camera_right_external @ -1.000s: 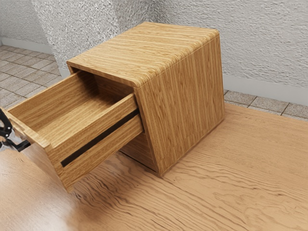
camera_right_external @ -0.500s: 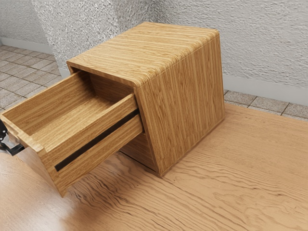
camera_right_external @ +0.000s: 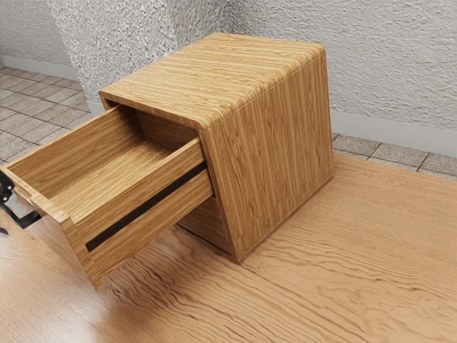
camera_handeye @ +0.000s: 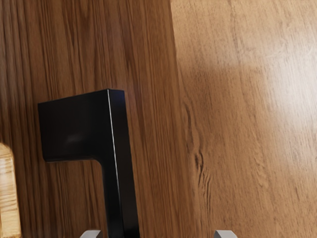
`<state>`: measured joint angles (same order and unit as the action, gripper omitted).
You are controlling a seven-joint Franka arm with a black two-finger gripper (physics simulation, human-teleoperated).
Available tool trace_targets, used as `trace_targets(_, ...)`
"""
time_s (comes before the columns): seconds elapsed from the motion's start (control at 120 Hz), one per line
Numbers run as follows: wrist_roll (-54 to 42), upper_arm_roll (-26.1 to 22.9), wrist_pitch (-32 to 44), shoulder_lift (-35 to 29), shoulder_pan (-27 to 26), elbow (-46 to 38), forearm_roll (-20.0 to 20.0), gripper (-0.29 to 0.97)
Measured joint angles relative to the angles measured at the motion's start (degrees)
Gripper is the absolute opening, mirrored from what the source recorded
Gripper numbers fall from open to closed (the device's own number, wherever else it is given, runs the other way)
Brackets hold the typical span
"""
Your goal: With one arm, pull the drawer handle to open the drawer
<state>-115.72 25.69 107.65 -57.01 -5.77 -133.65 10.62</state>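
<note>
The wooden cabinet (camera_right_external: 271, 136) stands on the wood floor with its drawer (camera_right_external: 153, 184) pulled far out toward the exterior view's left. The drawer's inside is empty. At the exterior view's left edge, black parts of my gripper (camera_right_external: 6, 191) show just beyond the drawer front, mostly hidden by it. In the wrist view the black angled handle (camera_handeye: 111, 148) stands off the dark drawer front (camera_handeye: 59, 59). My gripper (camera_handeye: 158, 234) is open. Its two grey fingertips (camera_handeye: 91, 233) stand wide apart, with the handle bar close beside one and well clear of the other.
Wood floor (camera_right_external: 343, 271) spreads around the cabinet toward the exterior view's right and front. A rough grey wall (camera_right_external: 393, 57) rises behind it, and grey tiles (camera_right_external: 28, 114) lie at the back left. A dark rail slot (camera_right_external: 143, 209) runs along the drawer's side.
The drawer slid further out toward the exterior view's left, then came back in a little. The black gripper parts at the left edge shifted with it.
</note>
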Motion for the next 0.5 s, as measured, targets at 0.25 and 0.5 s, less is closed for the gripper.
trace_targets(0.25, 0.7, -1.1, -4.3, -0.1, 0.7, 5.6, 0.0, 0.34)
trace_targets(0.5, 10.0, -7.5, -26.5, 38.9, -0.5, 53.4, -2.3, 0.51)
